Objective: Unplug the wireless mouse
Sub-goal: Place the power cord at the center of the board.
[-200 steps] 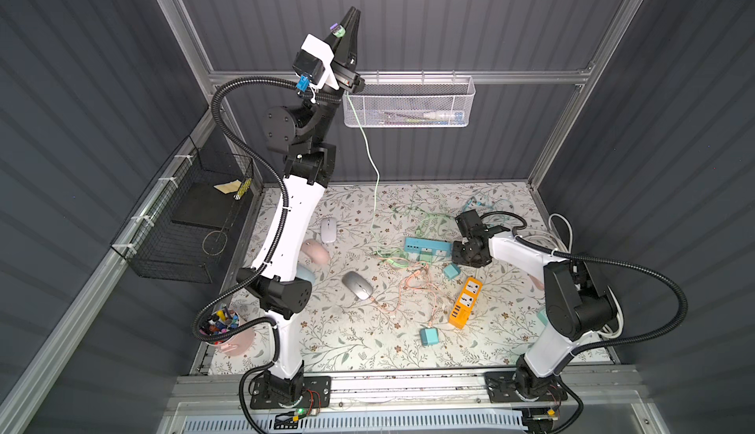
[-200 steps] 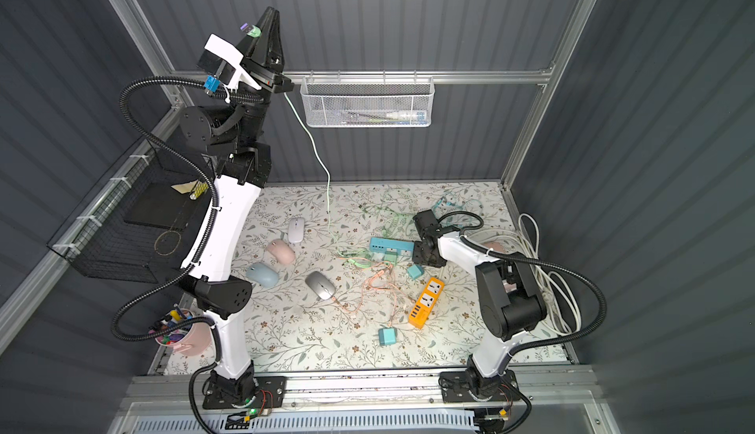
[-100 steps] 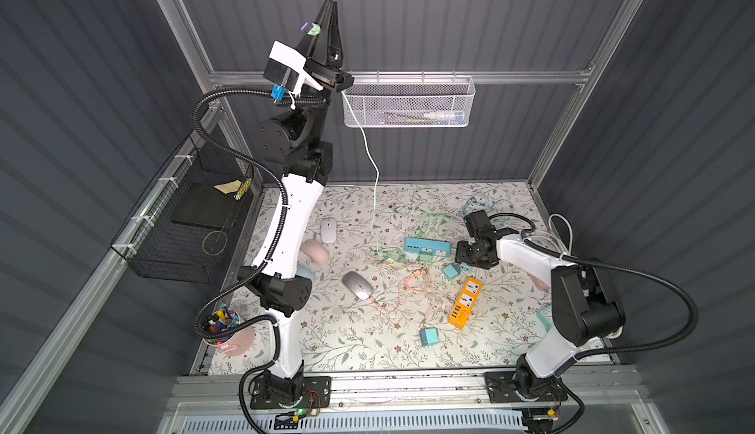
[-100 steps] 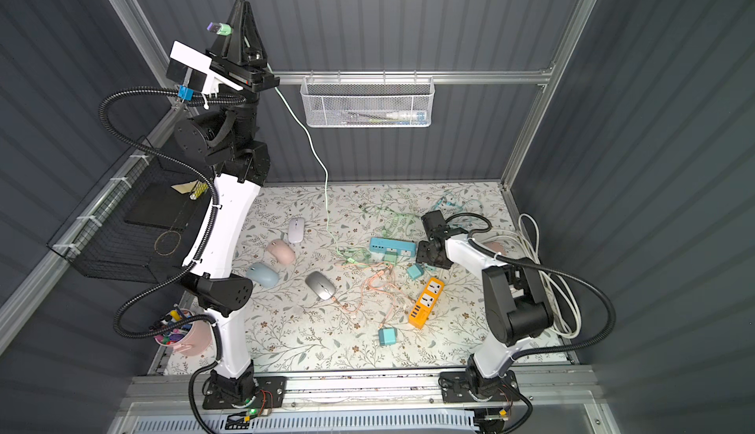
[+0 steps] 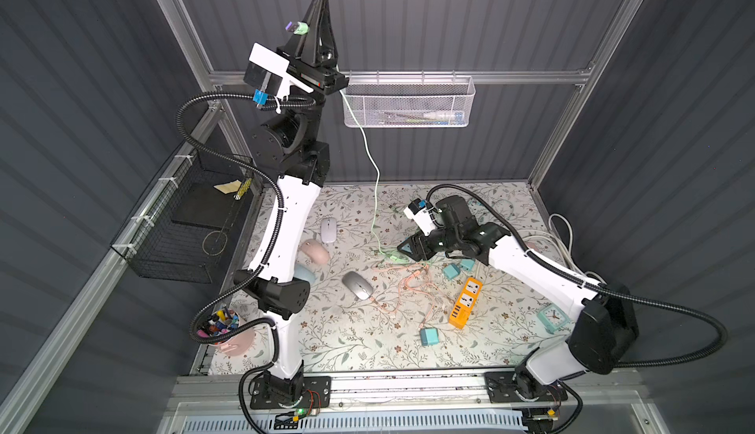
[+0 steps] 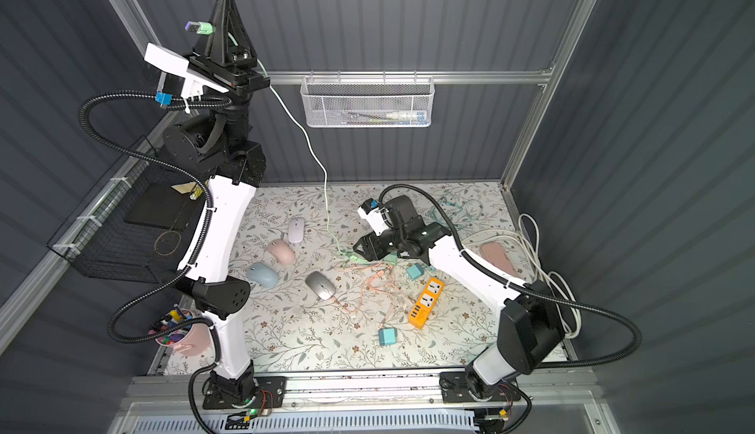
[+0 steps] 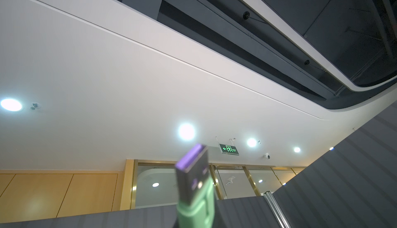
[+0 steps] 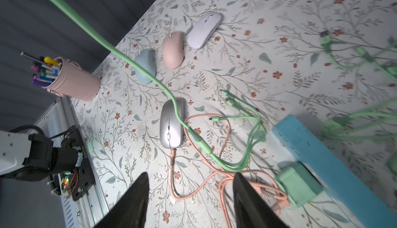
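Left gripper (image 5: pixel 318 4), up high, pinches the mint-green USB plug (image 5: pixel 297 27); right gripper (image 5: pixel 402 248) gapes, flat silver oval mouse (image 5: pixel 358 284) at its 8 o'clock.

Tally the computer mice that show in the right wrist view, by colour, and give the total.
white mouse: 1
pink mouse: 1
pale blue mouse: 1
silver mouse: 1
Total: 4
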Available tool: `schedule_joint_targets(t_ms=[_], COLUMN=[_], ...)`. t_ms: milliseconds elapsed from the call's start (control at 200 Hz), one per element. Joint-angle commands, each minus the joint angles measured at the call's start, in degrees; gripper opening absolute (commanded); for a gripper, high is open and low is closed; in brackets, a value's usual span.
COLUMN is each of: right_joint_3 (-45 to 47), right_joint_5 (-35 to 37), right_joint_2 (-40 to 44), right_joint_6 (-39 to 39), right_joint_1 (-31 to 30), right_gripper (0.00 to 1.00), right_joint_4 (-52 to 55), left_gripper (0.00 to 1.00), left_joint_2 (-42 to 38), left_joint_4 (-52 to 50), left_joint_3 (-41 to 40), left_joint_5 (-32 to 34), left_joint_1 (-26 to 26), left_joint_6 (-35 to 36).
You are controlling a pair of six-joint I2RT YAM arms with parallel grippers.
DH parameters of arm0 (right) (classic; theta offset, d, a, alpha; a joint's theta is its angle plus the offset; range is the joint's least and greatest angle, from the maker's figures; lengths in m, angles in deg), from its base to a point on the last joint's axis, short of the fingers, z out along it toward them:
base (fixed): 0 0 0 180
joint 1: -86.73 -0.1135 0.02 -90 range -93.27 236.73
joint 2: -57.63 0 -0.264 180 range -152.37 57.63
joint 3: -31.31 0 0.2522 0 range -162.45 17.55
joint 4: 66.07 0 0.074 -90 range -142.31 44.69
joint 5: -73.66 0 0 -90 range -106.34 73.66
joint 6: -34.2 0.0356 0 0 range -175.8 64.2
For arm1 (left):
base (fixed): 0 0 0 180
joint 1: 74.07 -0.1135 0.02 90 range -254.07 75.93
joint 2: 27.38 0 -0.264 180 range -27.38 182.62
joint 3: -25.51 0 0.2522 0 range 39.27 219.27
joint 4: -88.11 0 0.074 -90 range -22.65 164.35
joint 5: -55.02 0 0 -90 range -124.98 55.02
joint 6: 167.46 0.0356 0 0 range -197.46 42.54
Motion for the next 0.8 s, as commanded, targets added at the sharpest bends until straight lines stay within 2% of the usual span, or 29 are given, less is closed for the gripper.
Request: schedule_joint_targets(t_ms=[0,255,385,571,661,681,726,796], right_joint_3=[-3.4,-10.1,-16.1,-23.6,-27.3,-28.0,-30.0,-33.1], right_joint_5=[-3.0,0.9,0.0,1.3,4.4,7.9,10.6,13.7], right_joint_2=[-3.9,-15.4,-22.0,-27.2,-25.7,-25.2,-24.3,-23.5], right_joint_6=[-5.2,-6.3,-7.2,-3.7,-2.7,-2.2,-1.7,-0.5], right_joint_1=[-1.3,-3.3,-3.8,-3.3,-3.3,-3.2,-3.1,-2.5], right_gripper=[0.63,0.69,0.67,0.24,0.12,0.08,0.01,0.0], right_joint_4=[3.7,6.0,7.2,6.2,7.1,7.3,8.2,9.5], left_gripper=[0.0,0.0,0.0,0.0,0.0,0.0,0.0,0.0], left_joint_2=[-2.8,-4.7,-5.8,-8.2,-10.6,-11.3,-12.9,-15.9], left_joint_4=[2.3,1.3,0.9,1.5,2.1,2.2,2.7,3.6], left_joint_3=[0.6,0.4,-0.8,-4.9,-9.6,-11.0,-14.9,-22.6], left_joint_5=[-0.5,-1.6,-2.3,-2.8,-2.8,-2.8,-2.4,-0.6], left_joint_1=[-0.4,-0.3,-0.4,-0.4,-0.4,-0.4,-0.3,-0.3], left_joint_6=[-1.0,0.6,2.0,3.7,5.4,6.0,7.6,10.2])
